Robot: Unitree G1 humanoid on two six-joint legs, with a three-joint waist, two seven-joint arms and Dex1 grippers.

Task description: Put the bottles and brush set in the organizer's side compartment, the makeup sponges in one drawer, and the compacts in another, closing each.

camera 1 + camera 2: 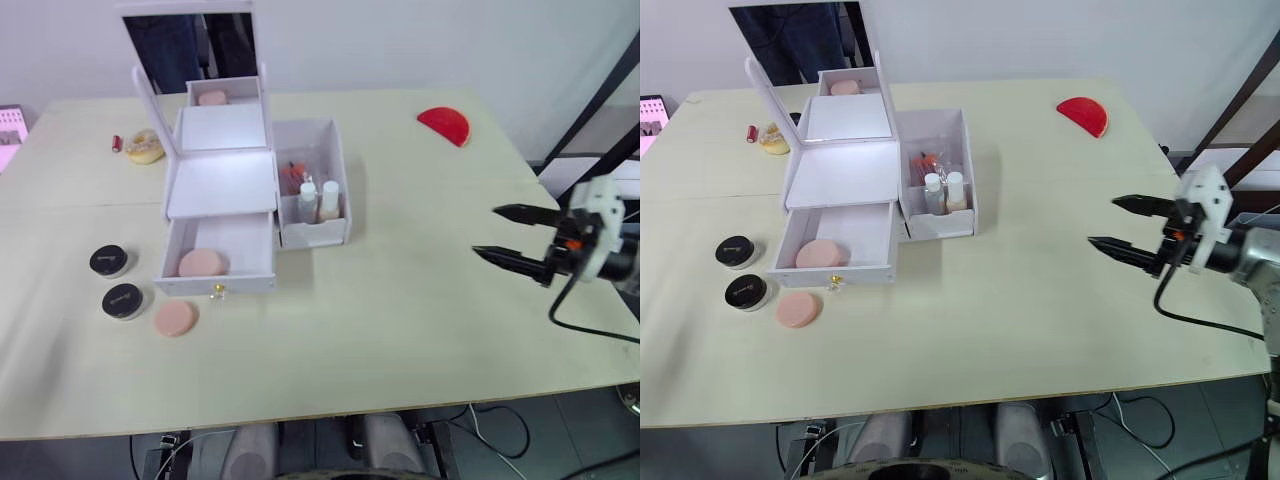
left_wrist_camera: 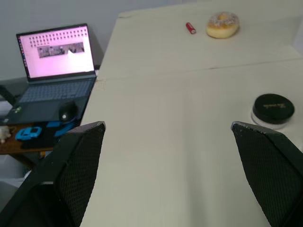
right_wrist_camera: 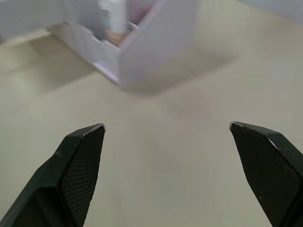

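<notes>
Organizer well apart from right hand, fingers spread and empty above bench, left hand open near compact.

Bottles sitting in side compartment; one sponge lying in open drawer, other sponge and compacts lying front-left on counter.

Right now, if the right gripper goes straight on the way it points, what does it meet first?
Probably the organizer's side compartment. The open right gripper points across bare table toward that bin's wall; depth is unclear.
</notes>
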